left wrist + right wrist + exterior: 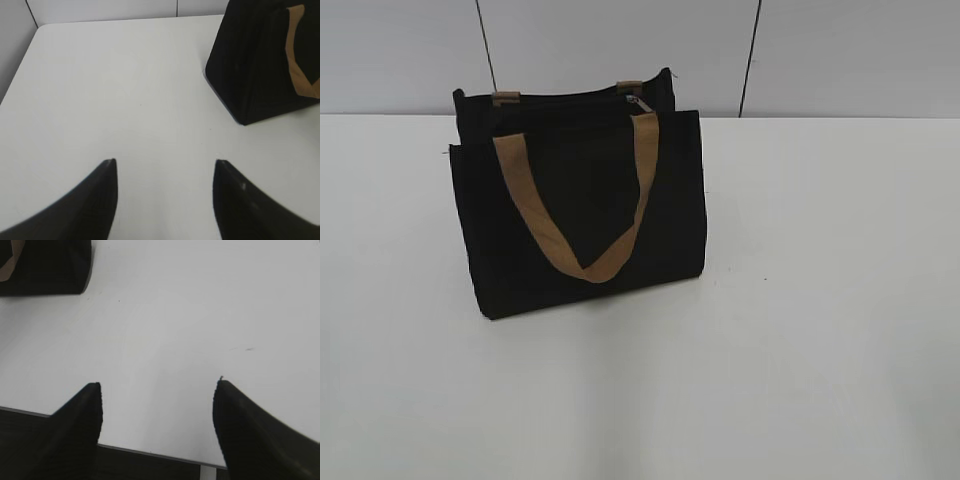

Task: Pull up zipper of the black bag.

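The bag (580, 200) stands upright at the table's (820, 300) far middle, zipper (570, 100) on top, its pull (638, 104) at right. Both grippers (165, 165) (157, 385) gape wide, holding nothing, well short. Best brace the bag's left end before pinching the pull.

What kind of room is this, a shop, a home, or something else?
Probably a lab or test bench, not a shop: a bare white table, plain grey wall panels behind it, and a single boxy black fabric bag with tan strap handles set out alone.
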### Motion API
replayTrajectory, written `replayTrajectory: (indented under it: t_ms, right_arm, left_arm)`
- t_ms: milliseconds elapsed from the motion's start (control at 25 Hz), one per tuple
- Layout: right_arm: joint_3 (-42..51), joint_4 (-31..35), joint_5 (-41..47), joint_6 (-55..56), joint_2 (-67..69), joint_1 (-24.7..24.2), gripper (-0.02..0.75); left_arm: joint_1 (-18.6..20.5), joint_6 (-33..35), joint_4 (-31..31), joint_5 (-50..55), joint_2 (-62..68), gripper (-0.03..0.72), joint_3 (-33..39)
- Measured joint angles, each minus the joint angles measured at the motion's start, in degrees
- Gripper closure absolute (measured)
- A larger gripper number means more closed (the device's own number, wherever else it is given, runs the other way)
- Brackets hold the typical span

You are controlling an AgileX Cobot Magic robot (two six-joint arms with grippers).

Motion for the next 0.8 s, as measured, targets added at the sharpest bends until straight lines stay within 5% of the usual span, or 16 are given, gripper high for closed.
replayTrajectory:
  t_ms: [520, 800]
  right_arm:
    - [0.1, 0.1, -0.1, 0.0, 0.0, -1.5, 0.269]
    - [0.1, 0.1, -0.2, 0.0, 0.0, -3.2, 0.269]
  left_arm:
    - [0.2, 0.0, -2.5, 0.0, 0.0, 0.366, 0.0]
    - [6.7, 0.0, -2.6, 0.0, 0.0, 0.411, 0.0]
